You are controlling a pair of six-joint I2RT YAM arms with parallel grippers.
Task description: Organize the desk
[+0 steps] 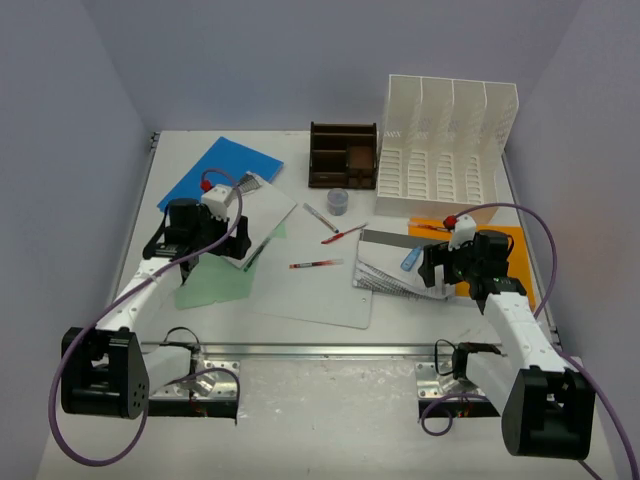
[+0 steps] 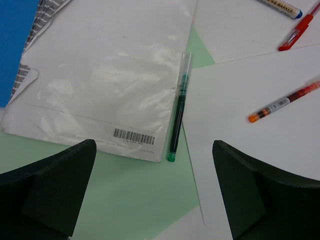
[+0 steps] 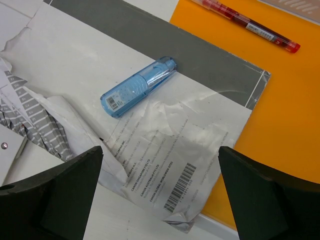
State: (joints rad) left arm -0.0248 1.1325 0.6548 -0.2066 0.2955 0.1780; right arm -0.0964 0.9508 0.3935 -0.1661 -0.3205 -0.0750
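The white desk [image 1: 330, 345] is strewn with papers and pens. My left gripper [image 1: 205, 262] [image 2: 157, 200] hangs open over a green sheet [image 2: 125, 195]. Just ahead of it a green pen [image 2: 179, 107] lies along the edge of a white bagged booklet [image 2: 105, 75]. My right gripper [image 1: 455, 280] [image 3: 160, 200] is open above the corner of a plastic-bagged booklet [image 3: 175, 150]. That booklet overlaps an orange sheet [image 3: 280, 100] and carries a blue plastic dispenser [image 3: 137, 87]. Neither gripper holds anything.
A brown pen organizer [image 1: 343, 155] and a white file rack [image 1: 445, 145] stand at the back. A blue sheet [image 1: 220, 170] lies back left. A white sheet [image 1: 315, 290], a marker [image 1: 320, 217], two red pens [image 1: 343, 234] [image 1: 316, 264] and a small grey cup [image 1: 339, 202] sit mid-desk. Another red pen [image 3: 247, 22] lies on the orange sheet.
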